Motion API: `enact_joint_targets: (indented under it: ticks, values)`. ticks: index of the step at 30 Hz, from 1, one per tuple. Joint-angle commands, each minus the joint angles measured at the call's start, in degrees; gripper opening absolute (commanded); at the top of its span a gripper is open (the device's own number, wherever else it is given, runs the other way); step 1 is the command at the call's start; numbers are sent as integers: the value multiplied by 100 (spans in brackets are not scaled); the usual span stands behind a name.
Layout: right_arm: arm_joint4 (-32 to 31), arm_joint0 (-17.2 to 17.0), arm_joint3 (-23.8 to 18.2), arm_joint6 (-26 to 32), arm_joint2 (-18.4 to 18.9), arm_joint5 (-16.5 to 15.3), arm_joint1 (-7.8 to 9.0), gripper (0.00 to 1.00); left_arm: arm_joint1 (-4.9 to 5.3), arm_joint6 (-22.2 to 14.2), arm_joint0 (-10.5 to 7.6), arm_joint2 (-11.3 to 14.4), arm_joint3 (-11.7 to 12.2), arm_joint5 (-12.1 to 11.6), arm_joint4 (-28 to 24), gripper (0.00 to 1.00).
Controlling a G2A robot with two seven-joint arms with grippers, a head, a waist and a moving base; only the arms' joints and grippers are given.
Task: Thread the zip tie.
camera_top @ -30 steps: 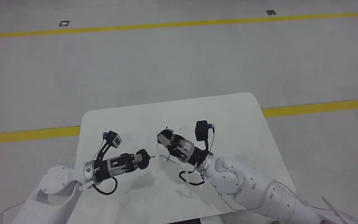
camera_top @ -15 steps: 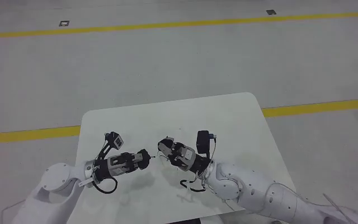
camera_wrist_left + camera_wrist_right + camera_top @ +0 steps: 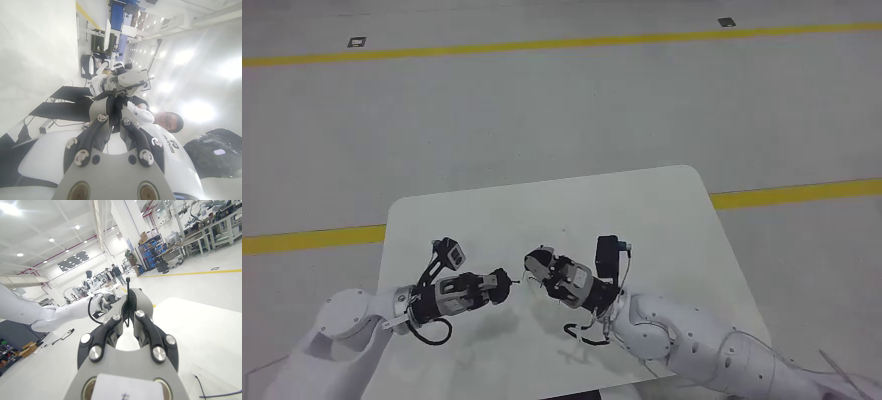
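Zip tie [image 3: 128,285] in the right tool [image 3: 130,295]; left tool [image 3: 502,283] faces it tip to tip.

I find the right tool pinching the tie between its pads. The strap's long axis runs along the fingers, and the head stands clear beyond the fingertips. The left tool is pressed together. A thin dark sliver shows at its tip in the top view, but I cannot tell whether that is the tie's tail. Both tools hang above the surface [image 3: 662,210], just beside one another with a slight gap between the tips. The tie lies straight ahead of the left tool, towards the right arm, which carries it. I judge that the head and the free end are not yet mated, and that threading depends on lining up the end with the head across that gap.
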Motion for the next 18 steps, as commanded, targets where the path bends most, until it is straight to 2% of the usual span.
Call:
enact_joint_targets:
  ticks: [1, 18]
  values:
    - [-33, -20, -17, 6, 15, 0, 5, 0, 4, -12, -2, -1, -1, 28, -32, 0]
    - [-54, 64, -74, -38, -93, 0, 28, 0, 32, -183, -46, 44, 32, 156, -216, 0]
